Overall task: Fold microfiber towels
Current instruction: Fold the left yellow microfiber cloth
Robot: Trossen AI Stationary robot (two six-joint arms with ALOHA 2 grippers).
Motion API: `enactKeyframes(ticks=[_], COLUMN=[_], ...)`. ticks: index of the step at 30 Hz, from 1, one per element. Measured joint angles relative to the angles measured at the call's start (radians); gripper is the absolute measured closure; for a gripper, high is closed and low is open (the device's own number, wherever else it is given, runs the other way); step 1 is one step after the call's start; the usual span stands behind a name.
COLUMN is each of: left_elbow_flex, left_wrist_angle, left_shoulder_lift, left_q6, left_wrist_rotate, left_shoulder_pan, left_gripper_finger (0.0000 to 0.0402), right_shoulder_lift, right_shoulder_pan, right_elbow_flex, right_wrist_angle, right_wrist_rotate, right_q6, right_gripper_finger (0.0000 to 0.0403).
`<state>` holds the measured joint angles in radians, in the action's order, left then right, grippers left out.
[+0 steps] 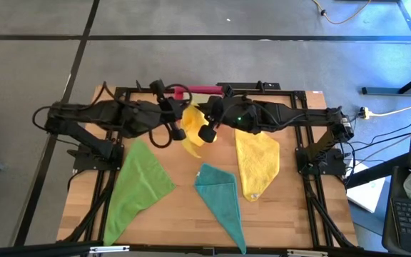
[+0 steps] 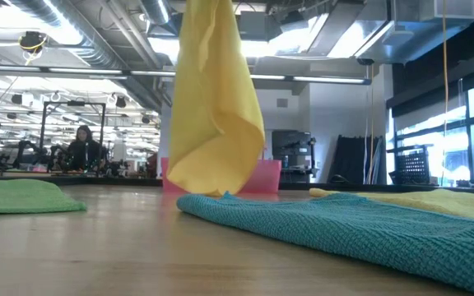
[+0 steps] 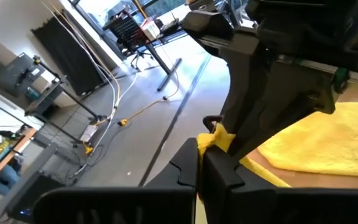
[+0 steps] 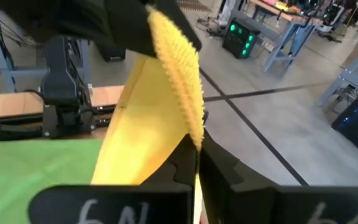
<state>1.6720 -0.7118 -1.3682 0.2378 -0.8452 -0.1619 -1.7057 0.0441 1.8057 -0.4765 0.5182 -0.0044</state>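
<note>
both arms are matte black, built of blocky, angular links with black cables looping along them; the right arm (image 1: 277, 114) carries a small lit green light on its top. the left gripper (image 3: 202, 167) and the right gripper (image 4: 197, 163) have flat, dark, stepped fingers, and white handwritten marks sit on the right wrist's housing.

my high camera looks straight down on the whole table (image 1: 291, 214). my low one sits at tabletop height, close behind the teal towel (image 2: 369, 226), facing the room. both wrist cameras look past their own fingers at the hanging yellow towel (image 4: 148, 118), shared with both.
</note>
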Motion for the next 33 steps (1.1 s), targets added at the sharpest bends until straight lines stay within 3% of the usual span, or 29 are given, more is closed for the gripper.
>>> enactKeyframes(ticks=[12, 19, 24, 33], left_elbow_flex=[0.105, 0.112, 0.147, 0.177], left_wrist_angle=[-0.075, -0.070, -0.072, -0.084], left_shoulder_lift=[-0.002, 0.006, 0.006, 0.004], left_q6=[-0.002, -0.001, -0.001, -0.001], left_wrist_rotate=[0.007, 0.009, 0.013, 0.015], left_shoulder_pan=[-0.002, -0.002, -0.002, -0.002], left_gripper_finger=[0.0401, 0.0401, 0.0401, 0.0401], right_shoulder_lift=[0.000, -0.008, -0.019, -0.026], right_shoulder_pan=[-0.004, -0.005, -0.005, -0.005], right_elbow_flex=[-0.001, -0.006, -0.043, -0.116], right_wrist_angle=[0.088, 0.054, 0.039, 0.093], right_wrist_rotate=[-0.021, -0.023, -0.087, -0.094], right_q6=[0.004, 0.136, 0.250, 0.316], right_gripper_finger=[0.0382, 0.0317, 0.0270, 0.0256])
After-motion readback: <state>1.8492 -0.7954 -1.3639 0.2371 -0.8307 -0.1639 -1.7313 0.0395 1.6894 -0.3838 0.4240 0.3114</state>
